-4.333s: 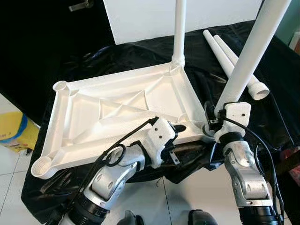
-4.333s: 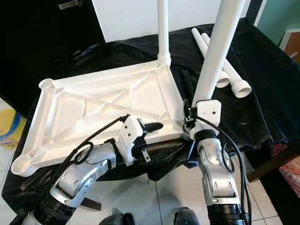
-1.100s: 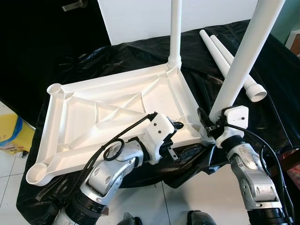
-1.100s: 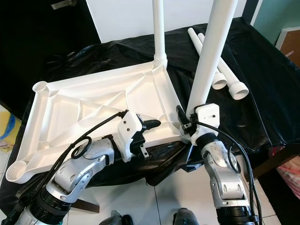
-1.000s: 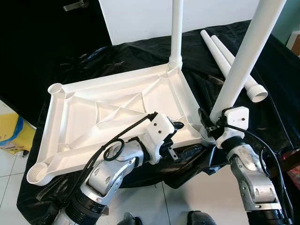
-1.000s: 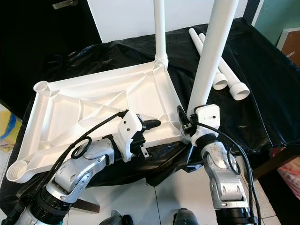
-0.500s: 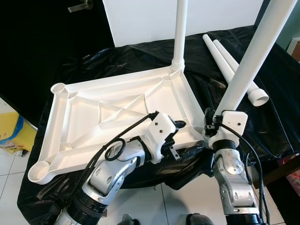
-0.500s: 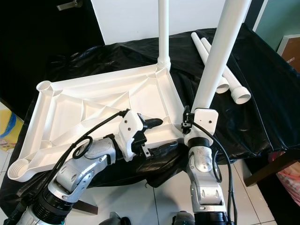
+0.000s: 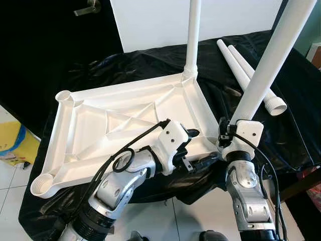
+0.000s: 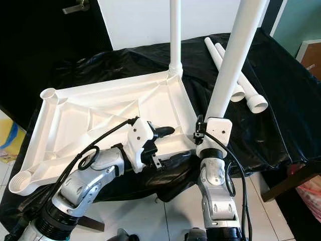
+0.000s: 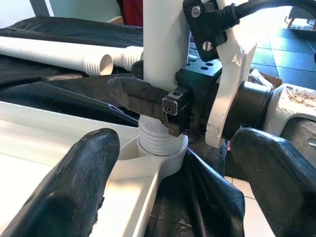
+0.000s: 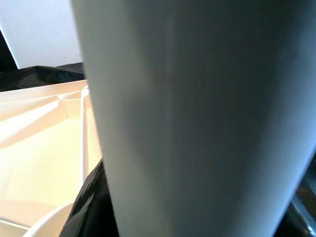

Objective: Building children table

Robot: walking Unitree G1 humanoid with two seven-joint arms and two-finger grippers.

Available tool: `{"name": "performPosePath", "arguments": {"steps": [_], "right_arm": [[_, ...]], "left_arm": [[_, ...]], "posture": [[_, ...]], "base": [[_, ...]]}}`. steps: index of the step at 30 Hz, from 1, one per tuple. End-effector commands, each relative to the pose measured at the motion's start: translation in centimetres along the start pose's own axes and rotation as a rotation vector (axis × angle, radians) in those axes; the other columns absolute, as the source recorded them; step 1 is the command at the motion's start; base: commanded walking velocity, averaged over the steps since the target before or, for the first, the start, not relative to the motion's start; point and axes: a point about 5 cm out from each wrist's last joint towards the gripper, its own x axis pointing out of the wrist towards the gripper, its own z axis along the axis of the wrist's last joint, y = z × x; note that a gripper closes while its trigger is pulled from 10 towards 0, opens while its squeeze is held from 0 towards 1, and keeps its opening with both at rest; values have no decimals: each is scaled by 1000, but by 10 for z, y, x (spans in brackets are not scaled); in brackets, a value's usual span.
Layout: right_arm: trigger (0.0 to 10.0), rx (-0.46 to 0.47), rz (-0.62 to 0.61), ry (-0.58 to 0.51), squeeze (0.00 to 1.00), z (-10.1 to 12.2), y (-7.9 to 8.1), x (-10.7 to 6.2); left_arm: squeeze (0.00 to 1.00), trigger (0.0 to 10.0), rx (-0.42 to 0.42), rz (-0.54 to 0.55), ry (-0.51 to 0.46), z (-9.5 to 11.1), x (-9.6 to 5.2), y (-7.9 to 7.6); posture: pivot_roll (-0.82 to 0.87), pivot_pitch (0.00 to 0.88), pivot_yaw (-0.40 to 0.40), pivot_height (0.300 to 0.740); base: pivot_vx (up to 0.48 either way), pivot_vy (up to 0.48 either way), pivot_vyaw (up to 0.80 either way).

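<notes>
Black cover (image 9: 281, 125): a big shiny black sheet. It lies under everything, from the top of the frame down to the lower middle.

Table top (image 9: 120, 125): white plastic, upside down, ribs facing up. It fills the middle and left of the frame and rests on the black cover. It has a round hole at its upper left corner and one at its lower left corner.

Leg I hold (image 9: 268, 60): a thick white tube. It runs from the upper right of the frame down to the table top's near right corner. In my left wrist view its ridged end (image 11: 160, 140) sits in the round corner socket.

Back leg (image 9: 193, 30): a thinner-looking white tube. It stands straight up from the table top's far right corner, at the top middle of the frame.

Loose legs (image 10: 235, 75): two white tubes lying side by side and touching, on the black cover at the upper right.

My right gripper (image 11: 148, 98): it is at the bottom of the leg I hold, right of the middle of the frame. Its black fingers (image 11: 136, 96) squeeze the leg just above the ridges.

My left gripper (image 9: 193, 133): it is at the table top's near edge, just left of the leg I hold. In the wrist view its two fingers (image 11: 74, 182) are spread wide and hold nothing.

Yellow thing (image 9: 12, 143): on the floor at the left edge. I cannot tell what it is.
</notes>
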Motion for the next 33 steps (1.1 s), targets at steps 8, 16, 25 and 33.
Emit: {"name": "performPosePath", "arguments": {"steps": [8,16,25,33], "right_arm": [[10000,83,28,11,1000,-6,-5,-5],[10000,57,238,-30,0,5,-19,8],[10000,-57,660,18,0,5,-27,16],[4980,-108,756,64,0,0,-33,26]], "left_arm": [[0,10000,11,-62,4,-1,2,-3],[0,10000,12,-66,-2,0,4,-2],[0,10000,12,-91,-1,2,5,-4],[0,10000,13,-93,5,1,4,-4]], "posture": [[-165,59,85,740],[-178,59,87,740],[-178,77,98,740],[-170,80,98,740]], "base": [[0,0,0],[0,0,0],[0,0,0],[0,0,0]]}}
